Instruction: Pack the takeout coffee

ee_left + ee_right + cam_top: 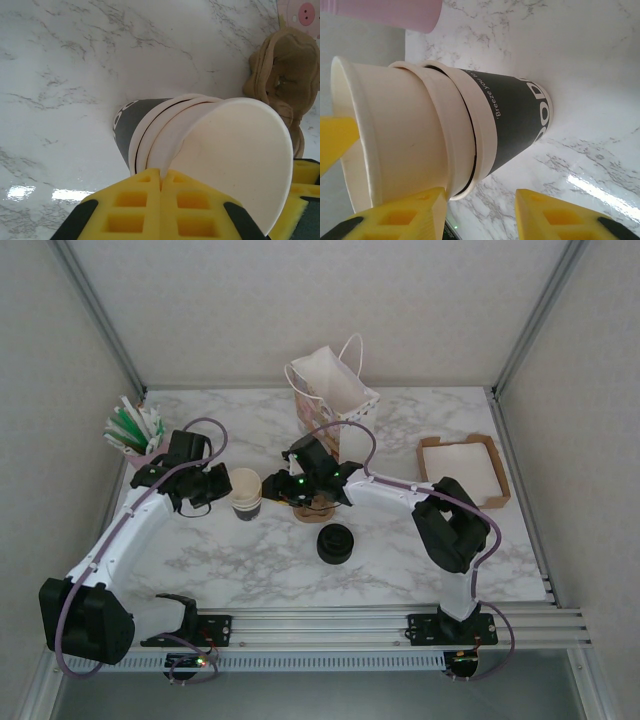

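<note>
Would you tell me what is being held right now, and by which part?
The left gripper pinches the lidless top cup of the stack by its rim; the right gripper is open beside it, holding nothing.

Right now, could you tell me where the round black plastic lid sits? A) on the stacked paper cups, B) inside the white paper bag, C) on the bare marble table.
C: the round black plastic lid lies on the marble table, apart from the stacked paper cups.

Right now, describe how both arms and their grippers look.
Left arm and right arm: white links, black joints, each trailing a looping lilac cable. A green light glows on the right wrist. Left gripper and right gripper are black, with yellow fingers moulded in rectangular pockets.
</note>
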You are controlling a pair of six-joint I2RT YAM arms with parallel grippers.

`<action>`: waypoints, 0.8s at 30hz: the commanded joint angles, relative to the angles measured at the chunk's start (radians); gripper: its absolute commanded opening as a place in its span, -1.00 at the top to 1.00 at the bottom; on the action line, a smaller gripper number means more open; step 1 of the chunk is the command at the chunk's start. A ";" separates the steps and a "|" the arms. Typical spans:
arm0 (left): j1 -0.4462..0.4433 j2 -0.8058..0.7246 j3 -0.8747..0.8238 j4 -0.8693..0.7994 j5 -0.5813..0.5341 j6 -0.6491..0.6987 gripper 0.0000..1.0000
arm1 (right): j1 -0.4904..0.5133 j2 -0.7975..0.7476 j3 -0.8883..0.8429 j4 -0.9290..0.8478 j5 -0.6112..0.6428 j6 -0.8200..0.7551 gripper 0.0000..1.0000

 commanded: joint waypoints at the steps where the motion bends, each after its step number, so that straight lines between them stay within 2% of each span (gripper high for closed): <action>1: 0.005 -0.022 0.006 0.002 0.021 0.000 1.00 | 0.015 -0.017 0.028 -0.059 0.020 -0.026 0.18; 13: 0.034 -0.051 0.101 -0.053 -0.027 0.002 1.00 | 0.023 -0.020 0.082 -0.105 0.018 -0.053 0.10; 19: 0.036 -0.052 0.165 -0.094 -0.026 0.013 1.00 | 0.022 -0.060 0.092 -0.146 0.034 -0.079 -0.08; 24: 0.035 -0.070 0.233 -0.145 -0.033 0.025 1.00 | 0.022 -0.140 0.088 -0.208 0.080 -0.120 -0.31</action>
